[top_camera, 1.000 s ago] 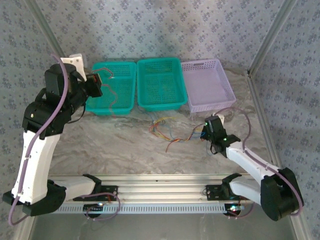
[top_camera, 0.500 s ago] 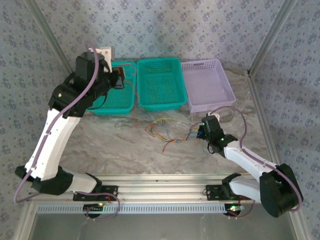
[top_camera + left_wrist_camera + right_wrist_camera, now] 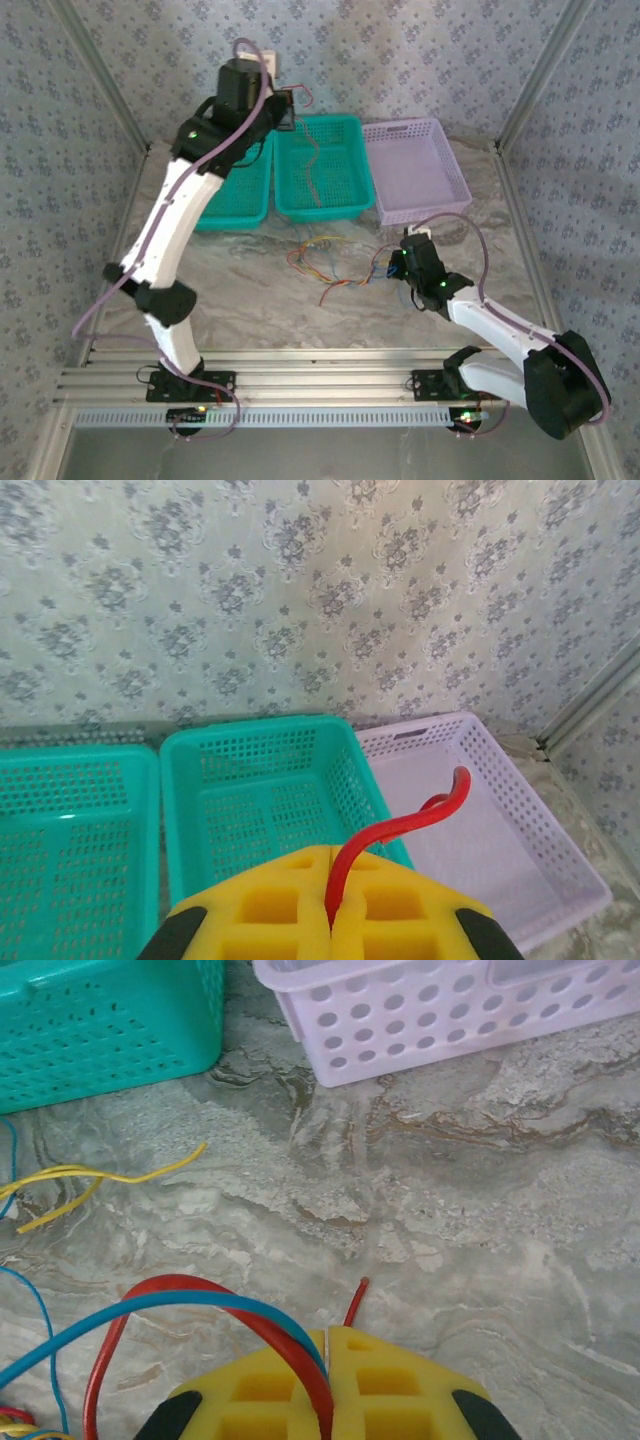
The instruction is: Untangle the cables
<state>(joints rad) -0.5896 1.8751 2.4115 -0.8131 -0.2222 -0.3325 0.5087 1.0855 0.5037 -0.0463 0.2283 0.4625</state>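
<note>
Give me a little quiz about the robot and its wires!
1. True or false: the left gripper is shut on a red cable.
2. How many baskets stand by the back wall? A two, B three, C five.
3. Fill in: the rightmost basket is coloured ____.
Key: 1 true; 2 B; 3 lilac.

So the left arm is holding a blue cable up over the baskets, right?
Not quite: the cable in the left fingers is red, not blue, as the left wrist view shows. It is held up over the baskets.
</note>
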